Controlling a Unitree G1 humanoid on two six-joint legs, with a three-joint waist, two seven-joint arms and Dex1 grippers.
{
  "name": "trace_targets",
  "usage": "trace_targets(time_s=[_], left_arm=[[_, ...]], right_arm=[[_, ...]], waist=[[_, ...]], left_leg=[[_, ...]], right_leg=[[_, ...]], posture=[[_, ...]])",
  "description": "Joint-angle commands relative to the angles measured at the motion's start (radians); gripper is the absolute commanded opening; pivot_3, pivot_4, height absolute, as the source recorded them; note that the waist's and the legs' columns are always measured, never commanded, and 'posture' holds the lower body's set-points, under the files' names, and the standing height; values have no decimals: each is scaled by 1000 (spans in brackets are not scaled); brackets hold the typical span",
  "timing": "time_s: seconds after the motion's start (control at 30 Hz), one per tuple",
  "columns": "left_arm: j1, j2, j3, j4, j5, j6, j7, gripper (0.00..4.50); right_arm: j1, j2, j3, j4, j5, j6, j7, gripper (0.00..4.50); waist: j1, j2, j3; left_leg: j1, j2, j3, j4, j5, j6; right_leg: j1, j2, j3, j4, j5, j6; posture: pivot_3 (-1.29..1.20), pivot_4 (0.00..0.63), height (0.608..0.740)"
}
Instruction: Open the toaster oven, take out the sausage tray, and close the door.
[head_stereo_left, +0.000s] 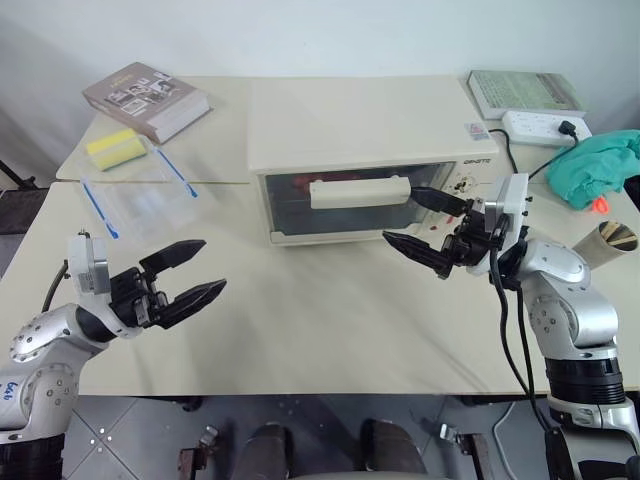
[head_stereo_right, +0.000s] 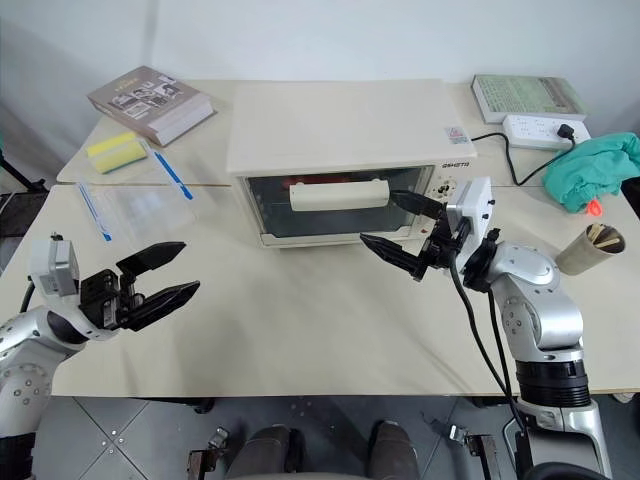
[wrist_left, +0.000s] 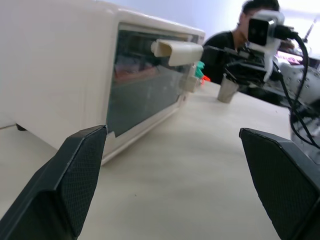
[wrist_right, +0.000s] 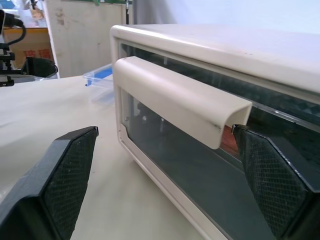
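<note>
Toaster oven (head_stereo_left: 375, 155) at upper centre of the head views, on the cream table (head_stereo_left: 300, 320), its door (head_stereo_left: 355, 200) shut flush, so nothing of the task done yet: opening, taking out the tray and closing all left. Behind the glass, a red blur, probably the sausage tray (head_stereo_left: 300, 183), though too dim to tell for sure. Bar handle (head_stereo_left: 360, 191) untouched. Just right of it, right gripper (head_stereo_left: 425, 220) spread wide and empty, one finger near the handle's right end, the other lower, in front of the door; judged to be lining up for the pull. Left gripper (head_stereo_left: 180, 275) at lower left, wide and empty too, well apart from the oven. Further out in the head views: clear plastic box (head_stereo_left: 140, 195) with blue clips, yellow sponge (head_stereo_left: 115, 148), two books, power strip (head_stereo_left: 545, 126), teal cloth (head_stereo_left: 600, 165). From the right wrist, handle's (wrist_right: 180, 100) hollow underside seen close between the fingers, not to be made out from above. From the left wrist, oven's blank side wall and a person seated beyond the table, outside the head views.
</note>
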Motion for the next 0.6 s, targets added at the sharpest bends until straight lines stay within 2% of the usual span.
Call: trace_targets(time_s=[0.03,0.3,0.47,0.6], left_arm=[[-13,45,61,41,2,-3,-57,4478],[-61,55,63,88,5,14,-76,4478],[-124,65,20,122,8,74,-78,4478],[-202,22,-52,167,83,44,-62,3599]], right_arm=[[1,-21,4,-42,12,-18,59,4500],[71,-76,22,-116,8,-35,172,4500],[200,-131,62,-164,-99,-234,298,4500],[242,-105,63,-99,-153,-365,293,4500]], waist=[[0,0,0],[0,0,0],[0,0,0],[-2,0,0]], left_leg=[[0,0,0,0,0,0],[0,0,1,-2,0,0],[1,0,1,-5,0,0],[1,0,3,-5,0,0]], right_leg=[[0,0,0,0,0,0],[-1,0,0,-1,0,0],[-1,0,0,-1,0,0],[-1,0,0,-2,0,0]], posture=[[0,150,740],[0,150,740],[0,150,740],[0,150,740]])
